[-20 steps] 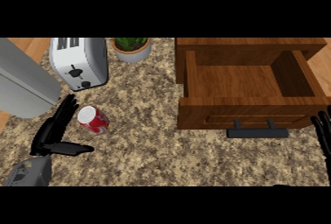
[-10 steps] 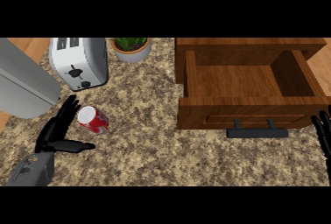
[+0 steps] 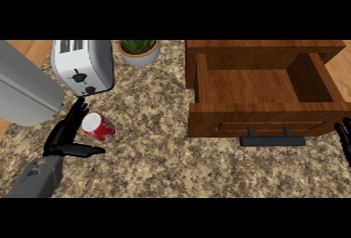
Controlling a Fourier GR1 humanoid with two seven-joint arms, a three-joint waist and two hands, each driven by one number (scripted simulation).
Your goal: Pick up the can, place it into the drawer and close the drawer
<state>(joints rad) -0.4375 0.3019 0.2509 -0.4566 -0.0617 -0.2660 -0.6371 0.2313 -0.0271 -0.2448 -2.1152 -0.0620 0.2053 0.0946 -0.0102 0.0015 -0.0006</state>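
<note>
The worktop [image 3: 171,162] has a speckled stone pattern, beige and brown with dark flecks. The can [image 3: 98,128] is bright red with white marking and a pale top. The left hand [image 3: 65,135] is black and its forearm [image 3: 37,179] is grey; the right hand [image 3: 345,139], at the right edge, is black too. The toaster [image 3: 82,65] is silvery white with black slots and black knobs. The potted plant [image 3: 139,49] shows green leaves in a pale pot. The drawer [image 3: 247,86] is warm reddish-brown wood and its handle [image 3: 273,140] is black. A large appliance [image 3: 24,97] at the left is plain grey, with orange-toned wood [image 3: 34,49] past it.
</note>
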